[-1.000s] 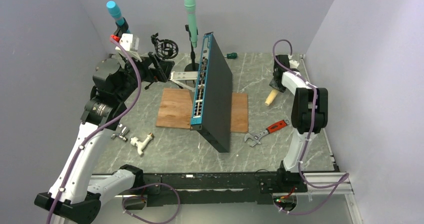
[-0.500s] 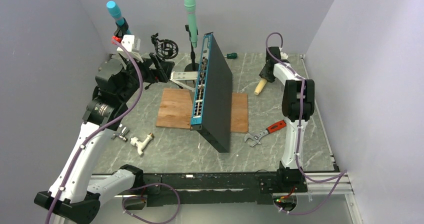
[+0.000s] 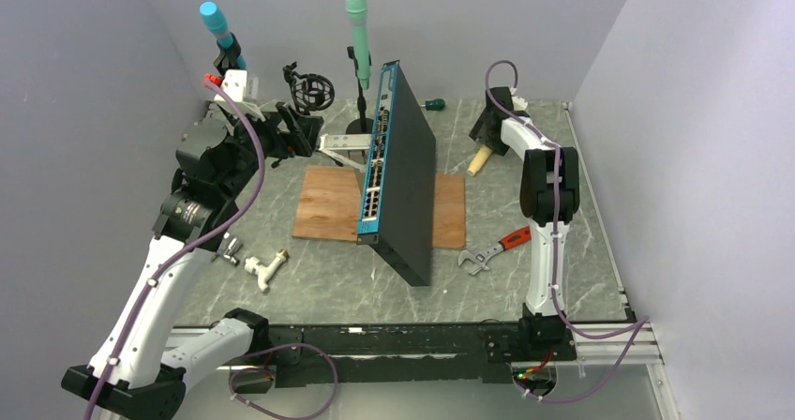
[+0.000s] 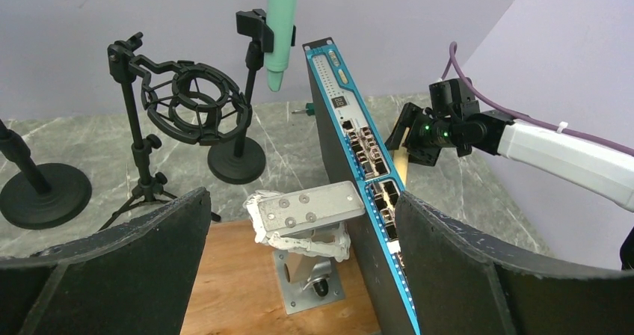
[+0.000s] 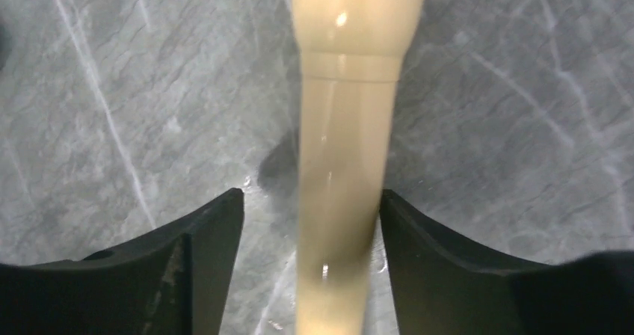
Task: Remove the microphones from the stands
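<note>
At 1 o'clock on the table (image 3: 328,293), the right claw (image 3: 488,137) had swung left since a second ago, carrying the beige mic (image 3: 479,160), now let go between its opening fingers, well apart from the stands (image 4: 142,125). Its arm stood upright, wrist bent down. The left claw (image 4: 300,200) hung spread at 10 o'clock. Mics numbered three, the blue mic (image 3: 212,17) and green mic (image 3: 355,17) clipped up; stands numbered three.

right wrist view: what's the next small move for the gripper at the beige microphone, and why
Probably open fully, then lift away. The beige plastic microphone lies loose between the right gripper's fingers, away from every stand. Only bare grey marble table lies under it, with the microphone's shadow close beneath, so it can be left there.
</note>
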